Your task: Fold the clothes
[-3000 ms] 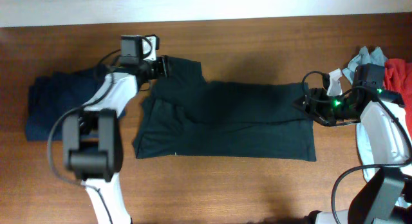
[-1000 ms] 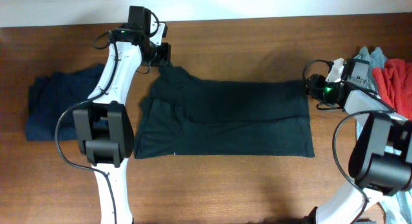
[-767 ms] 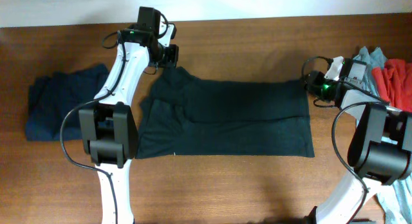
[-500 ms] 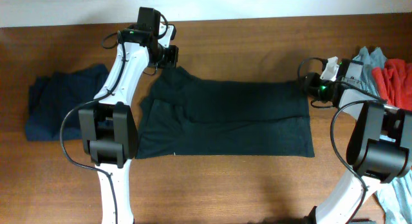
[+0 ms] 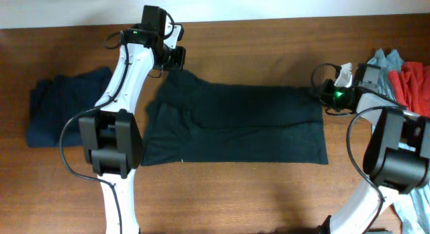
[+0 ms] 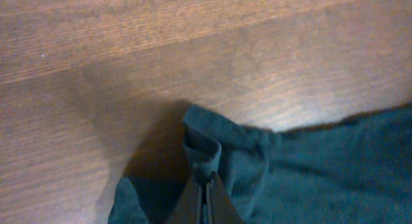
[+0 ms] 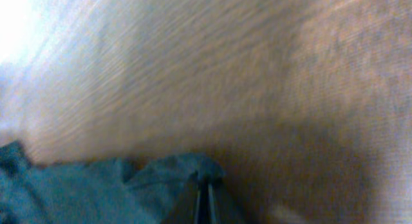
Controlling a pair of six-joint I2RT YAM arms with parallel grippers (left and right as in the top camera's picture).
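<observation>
A dark T-shirt [image 5: 235, 123] lies spread across the middle of the table, folded into a long rectangle. My left gripper [image 5: 176, 64] is shut on the shirt's far left corner, and in the left wrist view the cloth [image 6: 212, 140] bunches up at my left gripper [image 6: 206, 176]. My right gripper [image 5: 321, 91] is shut on the shirt's far right corner. The right wrist view shows a peak of cloth [image 7: 183, 169] pinched at my right gripper [image 7: 205, 182].
A folded navy garment [image 5: 57, 113] lies at the left of the table. A heap of grey-blue [image 5: 384, 59] and red [image 5: 415, 79] clothes sits at the right edge. Bare wood runs along the front.
My right gripper has closed on the shirt's far right corner and shifted toward the far edge of the table. My left gripper has moved a little right, now holding the far left corner.
</observation>
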